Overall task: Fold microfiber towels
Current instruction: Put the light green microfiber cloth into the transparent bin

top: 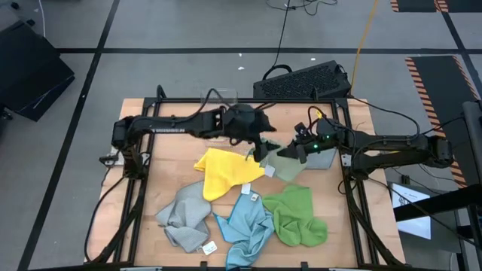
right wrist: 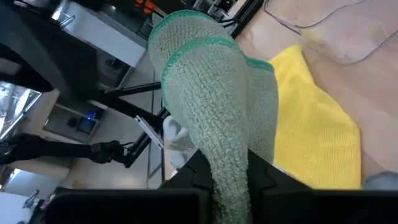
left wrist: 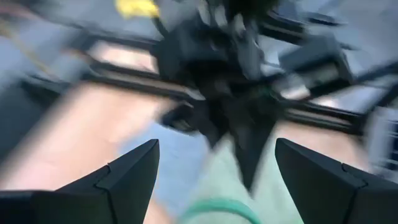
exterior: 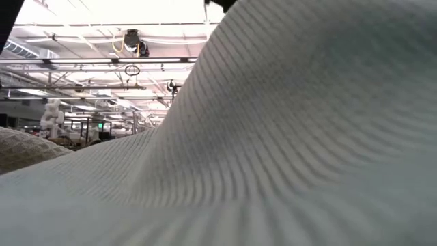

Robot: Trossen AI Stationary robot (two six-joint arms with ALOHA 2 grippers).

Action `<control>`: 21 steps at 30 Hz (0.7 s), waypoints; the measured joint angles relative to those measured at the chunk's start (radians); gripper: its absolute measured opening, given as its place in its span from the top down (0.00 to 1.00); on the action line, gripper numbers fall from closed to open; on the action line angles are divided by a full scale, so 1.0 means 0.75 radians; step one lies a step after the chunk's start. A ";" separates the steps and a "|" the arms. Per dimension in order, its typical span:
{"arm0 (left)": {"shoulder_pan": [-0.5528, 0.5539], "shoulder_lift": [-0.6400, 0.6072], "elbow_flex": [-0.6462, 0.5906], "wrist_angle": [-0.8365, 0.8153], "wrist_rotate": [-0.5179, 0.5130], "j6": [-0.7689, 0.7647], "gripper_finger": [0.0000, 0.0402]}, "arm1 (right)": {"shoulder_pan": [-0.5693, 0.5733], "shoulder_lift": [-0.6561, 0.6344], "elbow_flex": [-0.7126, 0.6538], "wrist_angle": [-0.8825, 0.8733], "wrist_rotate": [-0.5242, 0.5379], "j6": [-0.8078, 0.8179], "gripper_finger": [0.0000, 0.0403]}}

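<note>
Right gripper point(top: 299, 148) pinches 1 edge of the pale green towel point(right wrist: 211, 112), lifting it off the table point(top: 169, 162), likely so the cloth can be spread for folding. Left gripper point(left wrist: 214, 171) is spread wide and empty, facing that towel near the table's middle. The right wrist view shows cloth running between the closed fingers; overhead hides this. Yellow towel point(top: 222, 172) lies beside it.

Pale green towel point(right wrist: 211, 106) w/ green edging hangs bunched, lifted near table centre. Yellow point(top: 224, 172) lies rumpled beside it; grey point(top: 183, 217), light blue point(top: 245, 226), bright green point(top: 296, 214) crumpled along near edge.
</note>
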 joint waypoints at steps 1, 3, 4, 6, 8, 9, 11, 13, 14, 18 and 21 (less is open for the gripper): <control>0.016 0.014 -0.002 -0.014 0.082 -0.030 0.20 | -0.006 0.000 0.000 0.003 -0.001 -0.001 0.95; 0.035 0.044 -0.004 -0.006 0.186 -0.092 0.20 | -0.019 -0.001 0.000 0.008 0.000 -0.003 0.95; 0.041 0.052 -0.004 -0.004 0.228 -0.121 0.20 | -0.028 0.000 0.000 0.007 -0.001 -0.007 0.95; 0.047 0.063 -0.004 0.001 0.301 -0.154 0.20 | -0.045 0.000 -0.001 0.019 -0.002 -0.013 0.95; 0.045 0.082 -0.001 0.004 0.314 -0.140 0.20 | -0.059 0.000 -0.001 0.026 -0.009 -0.022 0.95; 0.043 0.095 -0.001 0.000 0.314 -0.128 0.20 | -0.066 0.000 -0.001 0.026 -0.019 -0.026 0.95; 0.038 0.105 -0.005 -0.011 0.290 -0.109 0.23 | -0.080 0.001 -0.001 0.025 -0.043 -0.029 0.95; 0.027 0.100 -0.005 -0.012 0.240 -0.089 0.29 | -0.091 0.000 -0.001 0.031 -0.069 -0.029 0.95; 0.026 0.096 -0.004 -0.011 0.218 -0.080 0.34 | -0.096 -0.001 -0.001 0.036 -0.075 -0.031 0.95; 0.029 0.088 -0.004 -0.043 0.200 -0.074 0.57 | -0.098 0.001 -0.001 0.052 -0.077 -0.038 0.95; 0.029 0.085 -0.002 -0.070 0.200 -0.072 0.76 | -0.097 0.001 -0.002 0.082 -0.090 -0.054 0.94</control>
